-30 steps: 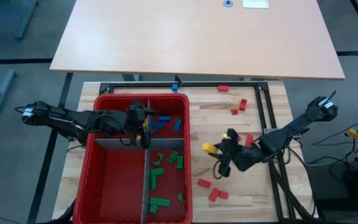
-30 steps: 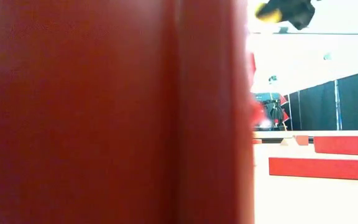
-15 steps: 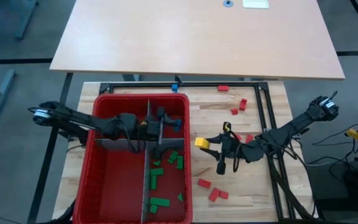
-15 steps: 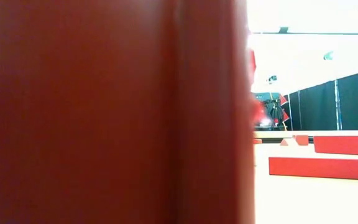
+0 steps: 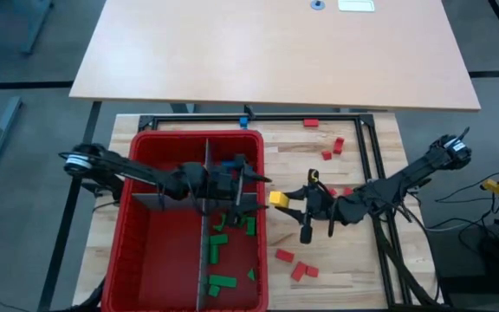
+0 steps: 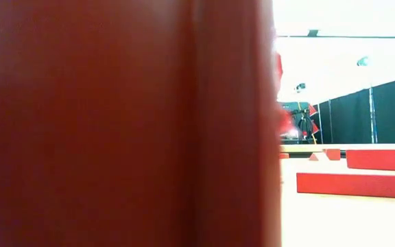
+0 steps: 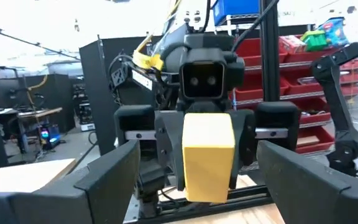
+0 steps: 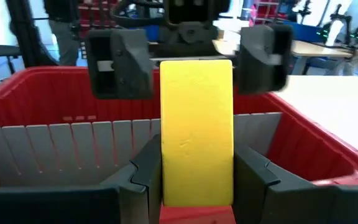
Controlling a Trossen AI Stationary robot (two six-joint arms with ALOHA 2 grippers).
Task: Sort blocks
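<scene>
Yellow block (image 5: 278,198) sitting clamped between the fingers of the right gripper (image 5: 286,199), held out just past the right wall of the red bin (image 5: 133,227), above the wooden table (image 5: 336,260). Facing it from inside the bin, over the upper right compartment, left gripper (image 5: 251,180) hanging with fingers spread wide and gripping nothing; seen from its wrist view, the same yellow block (image 7: 208,156) showing straight ahead between those parted fingers. Lying around them: blue blocks (image 5: 232,163) in the upper right compartment, green blocks (image 5: 220,237) in the lower right compartment beside the grey dividers (image 5: 203,251), red blocks (image 5: 298,267) scattered on the table between the bin and the black frame bar to its right. Filling most of the low view, the bin's red wall, with two red blocks (image 6: 347,184) lying on the tabletop beside it.
</scene>
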